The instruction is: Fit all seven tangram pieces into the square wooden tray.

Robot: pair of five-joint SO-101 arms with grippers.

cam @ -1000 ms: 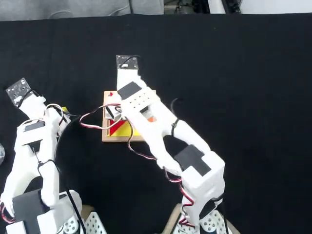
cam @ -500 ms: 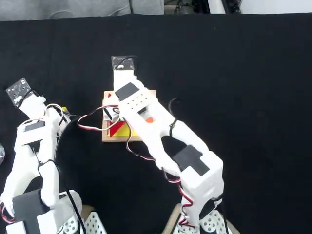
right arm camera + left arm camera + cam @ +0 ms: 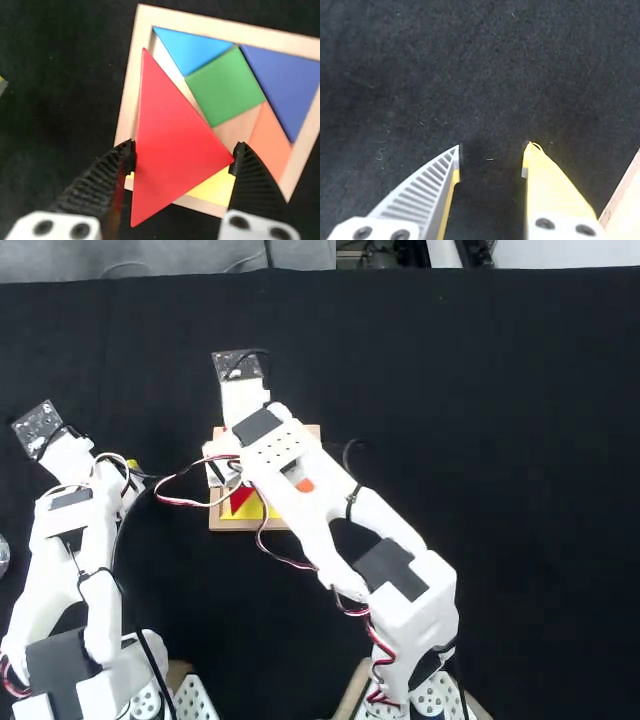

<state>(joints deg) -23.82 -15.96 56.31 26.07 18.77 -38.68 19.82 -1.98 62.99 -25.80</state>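
The square wooden tray (image 3: 200,22) holds a light blue triangle (image 3: 192,47), a green square (image 3: 225,85), a dark blue triangle (image 3: 280,85), an orange piece (image 3: 270,140) and a yellow piece (image 3: 210,192). A big red triangle (image 3: 170,145) lies askew across the tray's rim, one corner past the tray's edge. My right gripper (image 3: 182,150) has a finger against each side of it. In the high view the right arm covers most of the tray (image 3: 225,523). My left gripper (image 3: 492,150) is open over bare cloth beside a tray corner (image 3: 625,200).
Black cloth covers the whole table. The left arm (image 3: 70,510) stands at the table's left, a short way from the tray. The far side and the right half of the table hold nothing but cloth.
The right arm has swung a little to the left over the tray, its wrist shifting with it. The left arm has stayed still.
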